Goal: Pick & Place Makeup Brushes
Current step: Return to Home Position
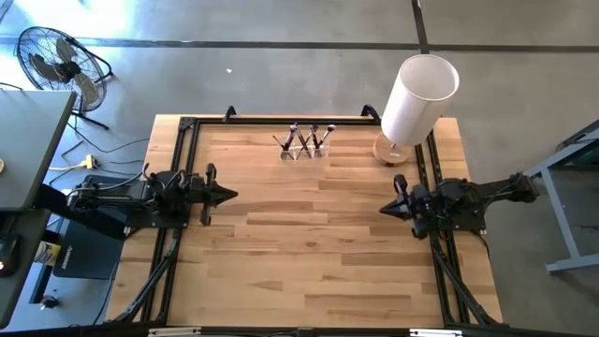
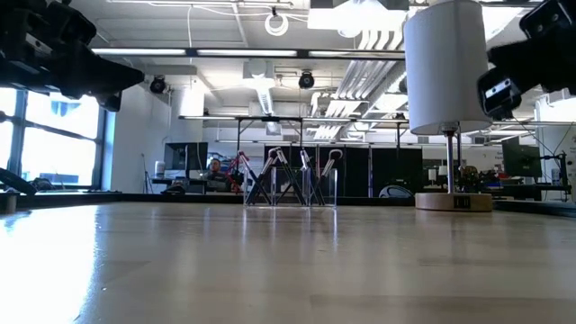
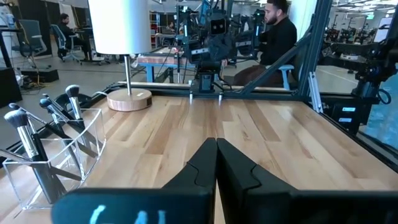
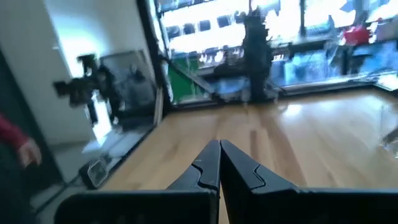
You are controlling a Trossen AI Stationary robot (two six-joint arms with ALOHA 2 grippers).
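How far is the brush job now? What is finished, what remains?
Done: the makeup brushes stand in the clear holder; none lies on the table. In hand: nothing; the left gripper and right gripper are shut and empty, at the table's sides. Left: seemingly nothing to pick.

- makeup brushes (image 3: 15, 117): min. 4 bristle heads show in left wrist view; exact no. can't tell, they cross & overlap
- clear holder (image 3: 87, 134): 1
- white cylinder (image 1: 419, 98): 1, on 1 round wood base (image 1: 391, 152)
- table (image 1: 309, 253): 1
- arms: 2, 1 gripper each: left gripper (image 1: 229, 195), right gripper (image 1: 384, 208)
- floor fan (image 1: 58, 64): 1
- people beyond table, left wrist view: 2, a seated person (image 3: 277, 31) & a far person (image 3: 64, 28)
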